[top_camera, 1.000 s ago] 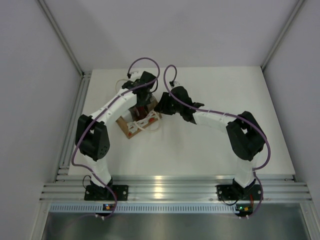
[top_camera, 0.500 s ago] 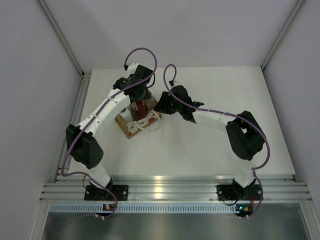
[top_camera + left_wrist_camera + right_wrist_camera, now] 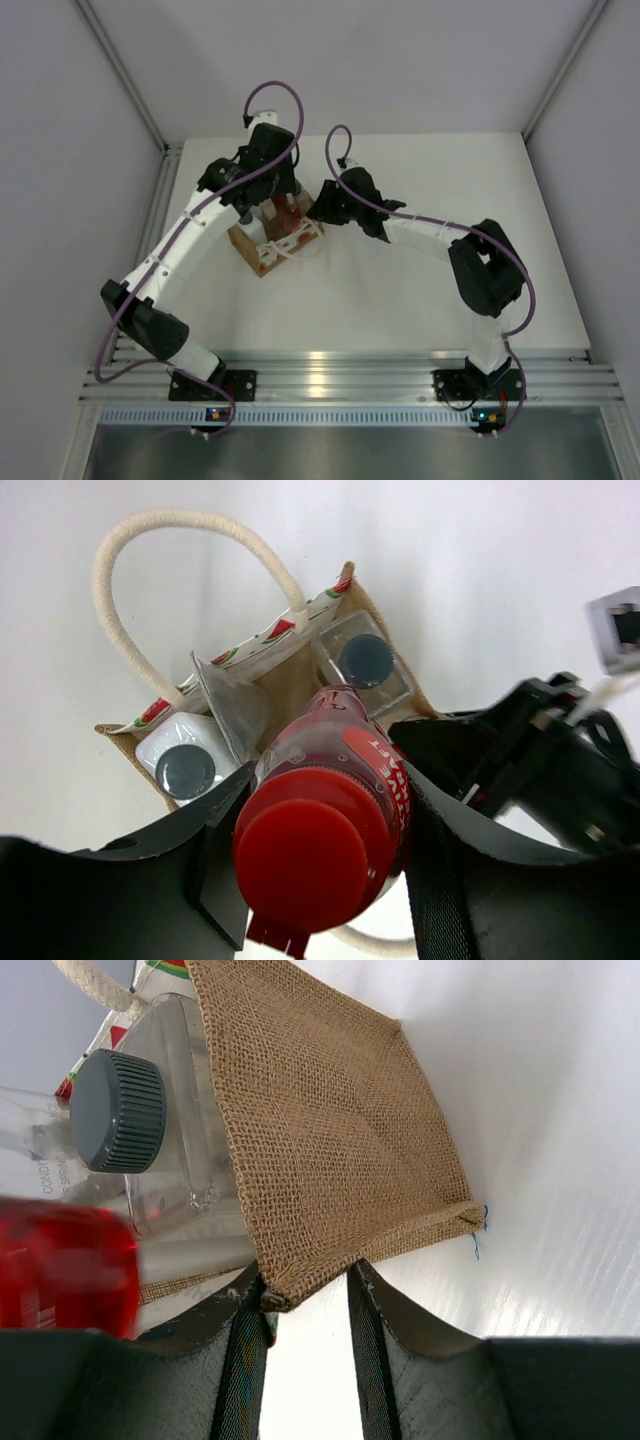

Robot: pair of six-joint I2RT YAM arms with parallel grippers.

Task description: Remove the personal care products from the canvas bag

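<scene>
The canvas bag (image 3: 270, 245) sits on the table (image 3: 420, 300) in its far-left part, nearer the far edge than the near one. The left gripper (image 3: 322, 880) is clamped on the red bottle (image 3: 345, 770), its fingers (image 3: 215, 880) pressing the bottle's neck from both sides just under the red cap. The bottle hangs over the bag's open mouth. Its lower end is hidden, so it is unclear whether it is free of the rim.

Inside the bag, one white bottle (image 3: 186, 770) with a dark grey cap stands in one corner and a clear bottle (image 3: 366, 660) stands in the opposite corner. The flat tube (image 3: 228, 708) stands on edge between them. A white loop handle (image 3: 150, 540) arches off the patterned side.

The right gripper (image 3: 305, 1290) is pinched on the top edge of the bag's tan-brown wall at the side facing the right edge of the table.
</scene>
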